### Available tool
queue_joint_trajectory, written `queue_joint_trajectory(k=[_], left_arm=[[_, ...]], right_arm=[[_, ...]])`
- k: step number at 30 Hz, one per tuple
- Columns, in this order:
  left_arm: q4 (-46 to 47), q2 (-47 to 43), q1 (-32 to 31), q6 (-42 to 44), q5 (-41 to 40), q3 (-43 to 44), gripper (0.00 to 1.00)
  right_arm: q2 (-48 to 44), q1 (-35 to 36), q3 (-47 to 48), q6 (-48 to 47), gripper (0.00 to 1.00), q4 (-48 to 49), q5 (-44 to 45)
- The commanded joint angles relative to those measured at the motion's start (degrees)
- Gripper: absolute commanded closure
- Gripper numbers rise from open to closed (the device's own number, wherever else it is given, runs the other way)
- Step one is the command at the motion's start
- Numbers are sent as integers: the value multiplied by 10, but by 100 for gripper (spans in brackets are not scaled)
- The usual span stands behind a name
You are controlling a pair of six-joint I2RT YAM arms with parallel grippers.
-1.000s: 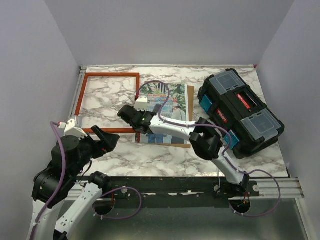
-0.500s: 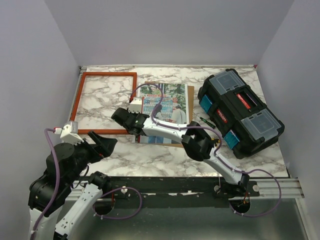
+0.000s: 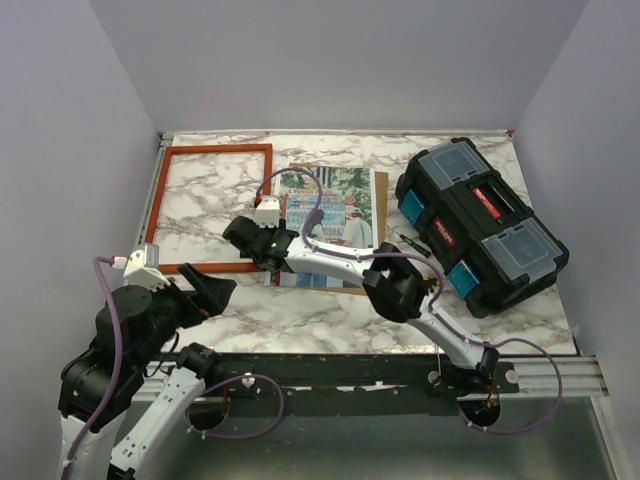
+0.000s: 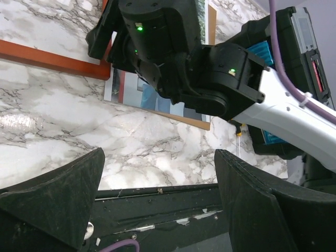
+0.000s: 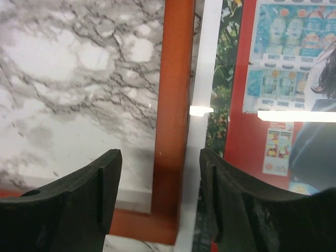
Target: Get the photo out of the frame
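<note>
Right tool (image 5: 160,207): released. Its two black fingers (image 5: 79,205) stood spread, one on either side of the right rail of the frame (image 5: 170,105), close to that frame's near-right corner. Whether the fingertips touched the wood or the worktop (image 3: 300,310) could not be told.

Left tool (image 4: 157,199): released, with nothing between its fingers. It hung above the near-left part of the worktop, apart from the frame.

The frame (image 3: 155,200) was a thin orange-red rectangle lying flat in the far-left corner of the worktop. Marble showed through its opening.

The photo (image 3: 330,210) lay flat just beside the frame's right rail, outside the opening, toward the middle of the far edge. It was a glossy colour print with a white border, red panels and green foliage, and glare crossed it in the right wrist view. Its border ran directly alongside the rail; overlap could not be determined. A brown board (image 3: 380,215) projected from beneath its right and near edges.

A black toolbox (image 3: 480,225) occupied the right side of the worktop.
</note>
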Motion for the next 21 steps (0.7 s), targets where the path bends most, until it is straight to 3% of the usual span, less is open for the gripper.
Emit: queue_joint_trajectory(k=[1,5,8,10,13,21], left_arm=[[16,-1,-2,1,24,-20,11],[43,2,-2,-6,37,-47,11],[59,9,-2,-15,54,-60,11],[73,10,-2,-20,64,-68,11],[74,12,-2,-23,68,-65,11],[54,6,-2,-20,64,-58,11]], right_arm=[[-97,6,-91,-90,30,84,-80],[-186,-4,-202,-137,17,147,-170],[-223,-42,-289,-130,17,219,-308],[-228,-55,-329,-122,16,261,-352],[-227,-60,-358,-124,17,303,-396],[-203,-62,-375,-112,16,346,-406]])
